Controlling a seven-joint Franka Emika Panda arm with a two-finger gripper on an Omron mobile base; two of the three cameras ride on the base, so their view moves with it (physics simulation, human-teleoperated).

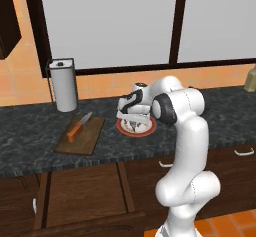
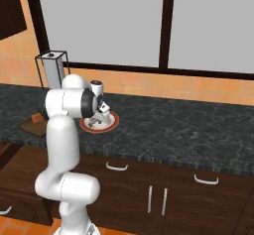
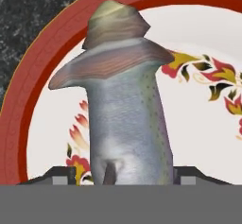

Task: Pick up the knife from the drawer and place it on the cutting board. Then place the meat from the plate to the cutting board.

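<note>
The dark speckled stone tabletop carries the brown wooden cutting board with the orange-handled knife already on it, while the gripper straddles the speckled grey-white meat on the red-rimmed round plate, jaws apparently not yet clamped.

the countertop is dark speckled stone, looks polished. cutting board left of centre is plain matt brown wood, and the knife on it has a smooth orange plastic-looking handle with a dull grey metal blade. plate looks like glazed ceramic, red rim, cream middle with painted flowers. the meat is smooth, speckled fish skin with a faint sheen. drawer at the bottom is dark matt wood
</note>
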